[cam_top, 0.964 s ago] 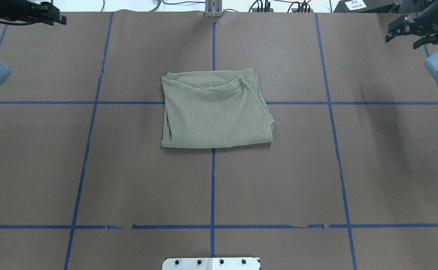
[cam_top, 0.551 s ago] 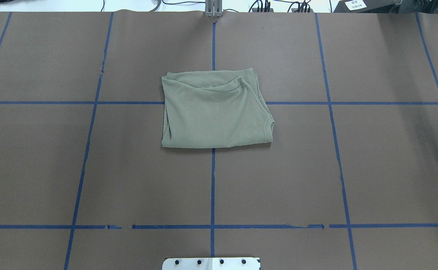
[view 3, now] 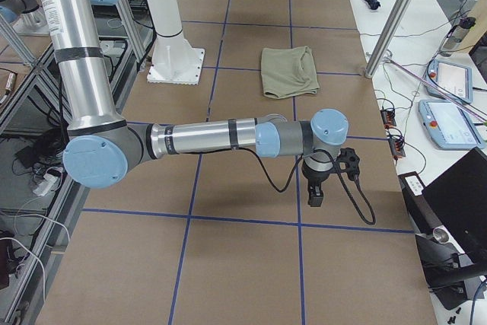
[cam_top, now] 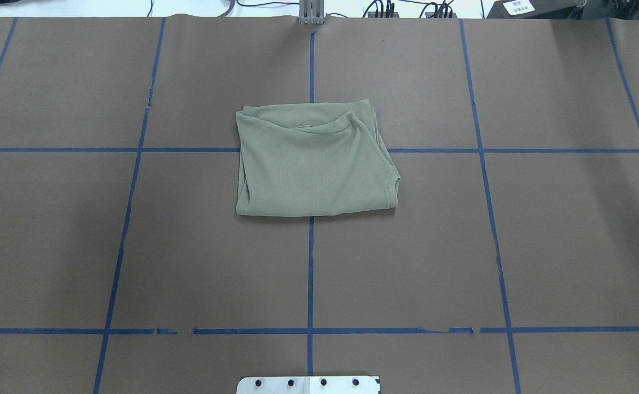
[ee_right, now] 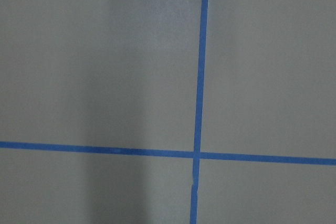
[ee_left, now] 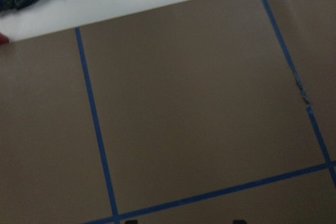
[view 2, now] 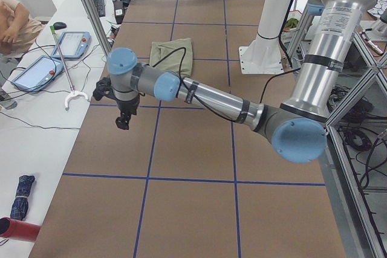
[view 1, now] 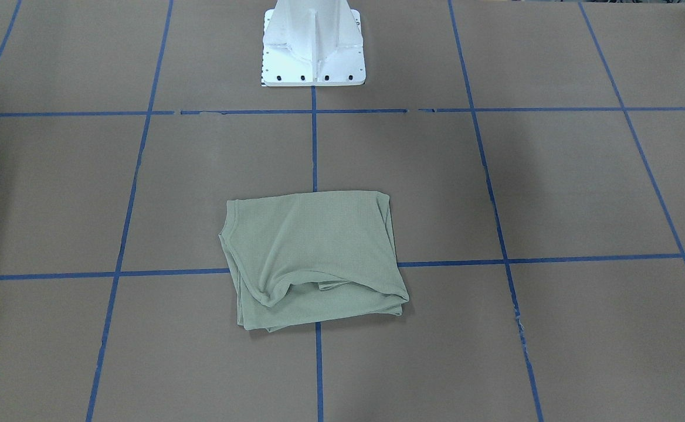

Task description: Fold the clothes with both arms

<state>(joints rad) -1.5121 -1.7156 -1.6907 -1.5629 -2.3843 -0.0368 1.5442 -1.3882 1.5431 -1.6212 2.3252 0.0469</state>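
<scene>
The sage-green shirt [cam_top: 314, 164] lies folded into a rough rectangle in the middle of the table, also in the front view [view 1: 313, 258] and in both side views [view 2: 172, 52] [view 3: 288, 70]. Both arms are stretched out far from it. The left gripper [view 2: 124, 119] hangs over the table's left end, pointing down. The right gripper [view 3: 314, 192] hangs over the table's right end, pointing down. Both show only in the side views, and both are open. Neither touches the shirt.
The table is covered in brown paper with a blue tape grid [cam_top: 310, 273]. The white pedestal base [view 1: 313, 44] stands at the robot's side. Tablets [view 2: 36, 70] and a grabber stick [view 2: 63, 64] lie on the side bench. A person [view 2: 15, 25] sits at the left view's edge.
Both arms, seen at the overhead view's top corners one second ago, have left that view. The shirt has not moved.
</scene>
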